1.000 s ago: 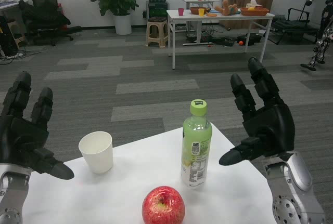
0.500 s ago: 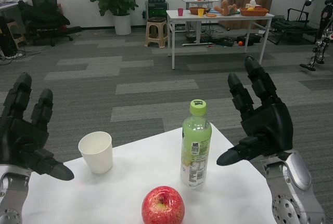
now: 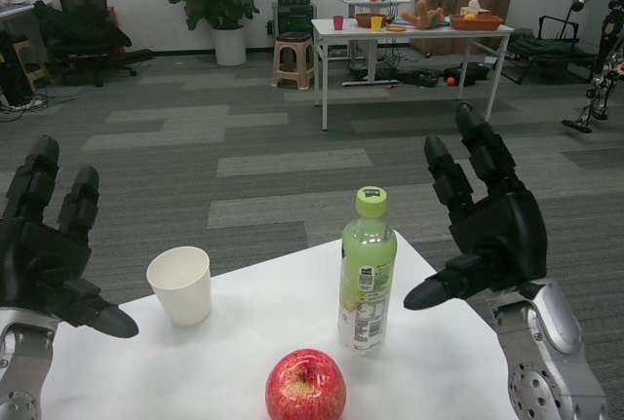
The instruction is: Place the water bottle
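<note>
On the white tabletop [image 3: 263, 313] stand 1 water bottle [image 3: 368, 269], 1 white paper cup [image 3: 180, 285] and 1 red apple [image 3: 305, 385]. The bottle stands upright with its green cap on, just left of the right hand [image 3: 487, 225], whose fingers are spread and whose thumb points at the bottle without touching it. The left hand [image 3: 44, 245] hovers spread at the table's left edge, the cup to its right. The apple lies nearer the camera, between the 2 hands.

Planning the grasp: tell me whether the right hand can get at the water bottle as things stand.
Probably yes. The right hand is open beside the water bottle with nothing between them; the apple and paper cup sit off that path.
</note>
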Robot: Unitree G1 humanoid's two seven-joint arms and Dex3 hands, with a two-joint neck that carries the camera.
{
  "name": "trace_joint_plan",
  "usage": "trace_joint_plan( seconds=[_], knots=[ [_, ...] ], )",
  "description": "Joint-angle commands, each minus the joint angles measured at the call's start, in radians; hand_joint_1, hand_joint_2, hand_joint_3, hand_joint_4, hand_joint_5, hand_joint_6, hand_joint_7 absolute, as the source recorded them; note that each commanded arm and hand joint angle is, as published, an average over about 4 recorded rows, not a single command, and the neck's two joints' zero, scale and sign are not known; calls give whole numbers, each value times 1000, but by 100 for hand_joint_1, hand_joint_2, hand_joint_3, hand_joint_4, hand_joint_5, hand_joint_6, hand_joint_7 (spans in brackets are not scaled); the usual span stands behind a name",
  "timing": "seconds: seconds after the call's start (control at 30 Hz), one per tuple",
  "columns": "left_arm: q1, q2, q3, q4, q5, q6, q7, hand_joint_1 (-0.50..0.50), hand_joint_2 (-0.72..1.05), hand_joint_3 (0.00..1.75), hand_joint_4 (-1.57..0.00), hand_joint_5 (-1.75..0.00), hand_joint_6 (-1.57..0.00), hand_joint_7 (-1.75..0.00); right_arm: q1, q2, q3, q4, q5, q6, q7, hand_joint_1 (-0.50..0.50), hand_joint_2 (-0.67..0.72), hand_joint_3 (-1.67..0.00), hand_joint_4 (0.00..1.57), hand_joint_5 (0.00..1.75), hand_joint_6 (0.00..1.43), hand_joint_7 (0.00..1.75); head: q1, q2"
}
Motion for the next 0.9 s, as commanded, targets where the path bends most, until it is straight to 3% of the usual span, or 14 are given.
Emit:
trace_joint_plan(
  seconds=[0.03,0.9],
  knots=[
    [-19,8,3,5,4,-1,-5,-50,-55,9,0,0,0,0,-10,6,-7,-19,-3,10,2,-46,3,0,0,0,0,7,-3,3],
    [-11,5,4,4,4,-3,-6,-50,-53,9,0,0,0,0,-15,6,-8,-34,-9,23,2,-46,3,0,0,0,0,7,4,33]
  ],
)
